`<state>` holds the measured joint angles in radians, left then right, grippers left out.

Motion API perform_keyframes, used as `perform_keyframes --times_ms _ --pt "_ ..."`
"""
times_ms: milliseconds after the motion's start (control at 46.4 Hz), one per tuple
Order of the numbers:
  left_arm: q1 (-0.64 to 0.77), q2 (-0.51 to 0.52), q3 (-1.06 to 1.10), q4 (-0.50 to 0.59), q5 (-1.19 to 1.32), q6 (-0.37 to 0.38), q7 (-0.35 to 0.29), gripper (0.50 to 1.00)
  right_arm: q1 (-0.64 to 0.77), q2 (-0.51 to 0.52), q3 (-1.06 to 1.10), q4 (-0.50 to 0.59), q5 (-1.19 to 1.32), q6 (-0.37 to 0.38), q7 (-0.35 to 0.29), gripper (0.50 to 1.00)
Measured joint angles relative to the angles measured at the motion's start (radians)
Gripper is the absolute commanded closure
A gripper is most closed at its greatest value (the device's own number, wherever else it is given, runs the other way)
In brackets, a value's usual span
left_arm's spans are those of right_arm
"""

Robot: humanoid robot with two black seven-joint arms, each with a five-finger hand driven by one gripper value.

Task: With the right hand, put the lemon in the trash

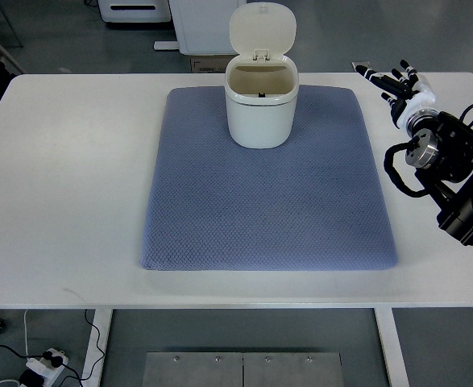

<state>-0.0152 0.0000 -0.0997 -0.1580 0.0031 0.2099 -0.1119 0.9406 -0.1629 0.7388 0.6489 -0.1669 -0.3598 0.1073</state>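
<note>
A white trash bin (260,105) stands upright at the back middle of the blue mat (268,201), with its flip lid (263,28) swung open and standing up behind it. I see no lemon anywhere on the table or mat, and the bin's inside shows only a beige wall. My right hand (393,85) is at the table's back right, off the mat's right edge and well to the right of the bin. Its fingers (379,79) are spread and hold nothing. The left arm is out of view.
The mat lies on a white table (67,185). My right forearm, with black cabling (454,177), stretches along the table's right side. White cabinets stand on the floor behind the table, and a power strip (47,359) lies on the floor at the lower left.
</note>
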Motion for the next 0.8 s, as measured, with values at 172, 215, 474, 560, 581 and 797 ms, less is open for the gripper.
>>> perform_keyframes --times_ms 172,215,474,560,581,797 --pt "0.000 0.000 0.000 0.000 0.000 0.000 0.000 0.500 -0.049 0.007 0.103 0.016 0.001 0.040 0.016 0.500" --pt "0.000 0.000 0.000 0.000 0.000 0.000 0.000 0.500 -0.066 0.016 0.136 0.022 0.001 0.056 0.036 0.500" --pt "0.000 0.000 0.000 0.000 0.000 0.000 0.000 0.500 -0.117 0.048 0.213 0.036 0.001 0.096 0.136 0.502" --pt "0.000 0.000 0.000 0.000 0.000 0.000 0.000 0.500 -0.127 0.052 0.223 0.037 0.001 0.121 0.162 0.502" --pt "0.000 0.000 0.000 0.000 0.000 0.000 0.000 0.500 -0.130 0.052 0.225 0.037 0.001 0.125 0.166 0.502" --pt "0.000 0.000 0.000 0.000 0.000 0.001 0.000 0.500 -0.167 0.053 0.226 0.037 0.002 0.203 0.202 0.500"
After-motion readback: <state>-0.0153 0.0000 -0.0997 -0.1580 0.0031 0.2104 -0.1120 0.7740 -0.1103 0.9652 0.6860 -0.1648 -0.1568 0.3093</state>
